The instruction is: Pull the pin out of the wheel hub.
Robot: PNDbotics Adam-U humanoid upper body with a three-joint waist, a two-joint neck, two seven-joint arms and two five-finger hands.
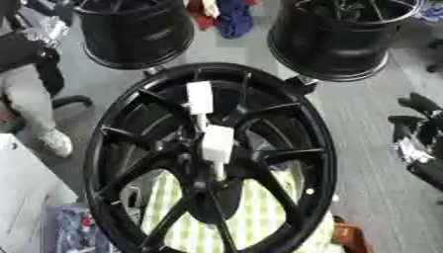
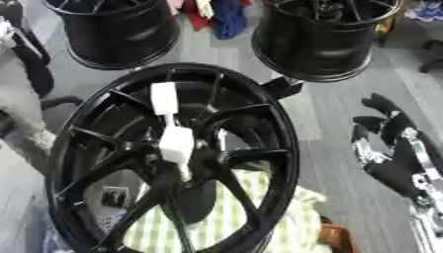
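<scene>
Grey floor w/ black wheel hub (image 1: pixel 259 148), white pin (image 1: pixel 216 143) at centre, right hand (image 2: pixel 389 148) apart.

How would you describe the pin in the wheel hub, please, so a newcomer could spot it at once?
Start at the large black spoked wheel filling the middle of the view. At its hub, where the spokes meet, a white pin stands out, with a second white block above it. It is the lower of the two white blocks against the black spokes.

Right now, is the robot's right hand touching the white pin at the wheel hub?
No, the right hand hangs at the right edge, apart from the wheel, and nothing touches the white pin at the hub.
</scene>
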